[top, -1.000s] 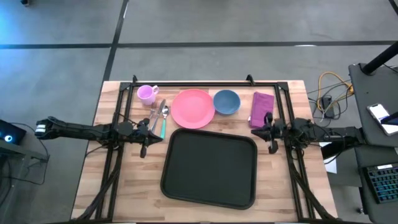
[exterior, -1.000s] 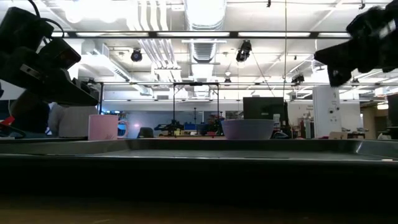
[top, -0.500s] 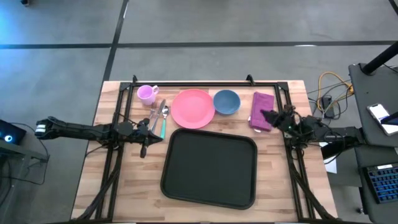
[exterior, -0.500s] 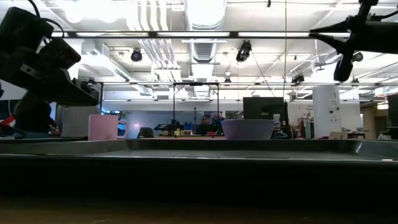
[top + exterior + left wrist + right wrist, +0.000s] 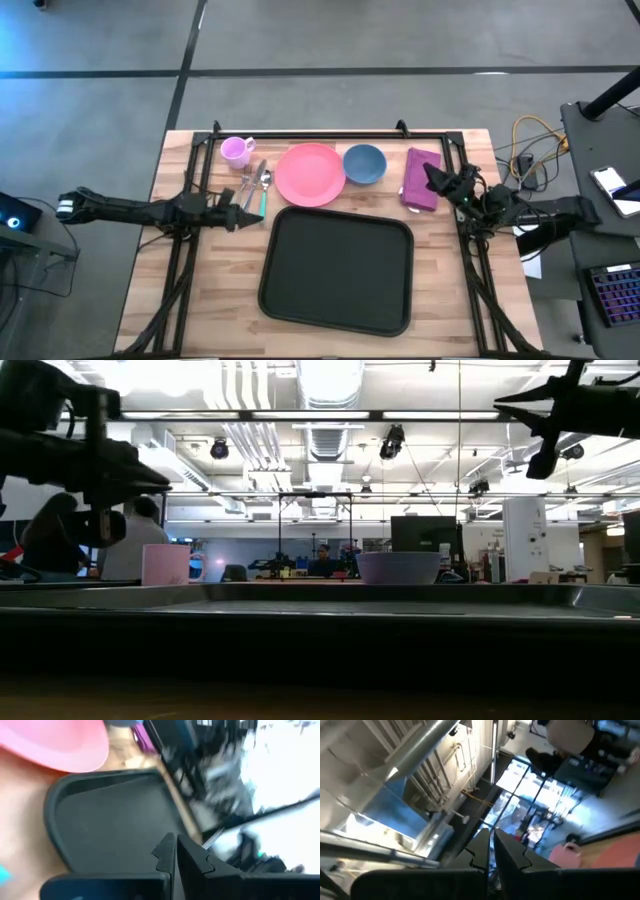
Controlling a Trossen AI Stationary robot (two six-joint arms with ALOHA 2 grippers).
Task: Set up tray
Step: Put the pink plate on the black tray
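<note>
On the table, the tray (image 5: 337,270) lies bare; both arms' jaws closed, holding nothing.

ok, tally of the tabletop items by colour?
Pink: 2, cup and plate
Blue: 1, bowl
Purple: 1, cloth
Black: 1, tray
Cutlery: silver and teal pieces bunched together, count unclear
Total: 5 plus cutlery

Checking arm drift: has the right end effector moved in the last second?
Yes. The right end effector shifted toward the table's far edge, now over the purple cloth.
</note>
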